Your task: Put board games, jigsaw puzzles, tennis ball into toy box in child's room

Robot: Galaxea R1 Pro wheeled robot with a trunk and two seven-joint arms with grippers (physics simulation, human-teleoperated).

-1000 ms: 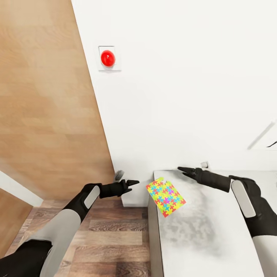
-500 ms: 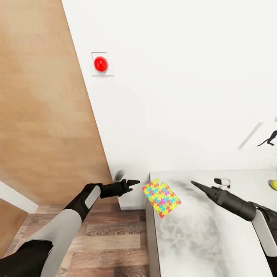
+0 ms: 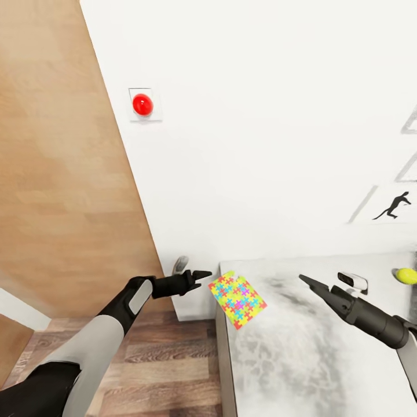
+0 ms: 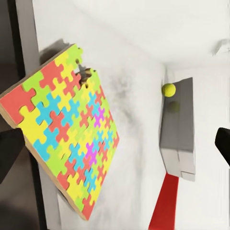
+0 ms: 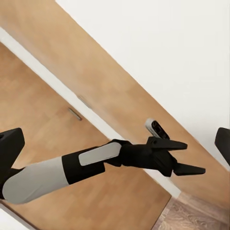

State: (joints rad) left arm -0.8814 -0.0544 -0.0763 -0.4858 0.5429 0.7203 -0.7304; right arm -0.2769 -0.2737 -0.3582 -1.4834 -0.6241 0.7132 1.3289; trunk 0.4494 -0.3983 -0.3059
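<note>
Right arm [image 3: 359, 310] lower, beside jigsaw puzzle [image 3: 237, 292]

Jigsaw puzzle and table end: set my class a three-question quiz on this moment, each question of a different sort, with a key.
1. True or false: the jigsaw puzzle lies flat in the middle of the table.
2. Which toy lies near the table's far right end in the head view? A) tennis ball B) SKIP-BO box C) blue game box
3. Fill in: the left gripper is beside the table end, over the wooden ____.

Key
1. False: it sits at the table's left corner, tilted, one corner jutting past the edge.
2. A, the tennis ball.
3. Floor; the gripper's fingers are apart, as the right wrist view shows, and hold nothing.
</note>
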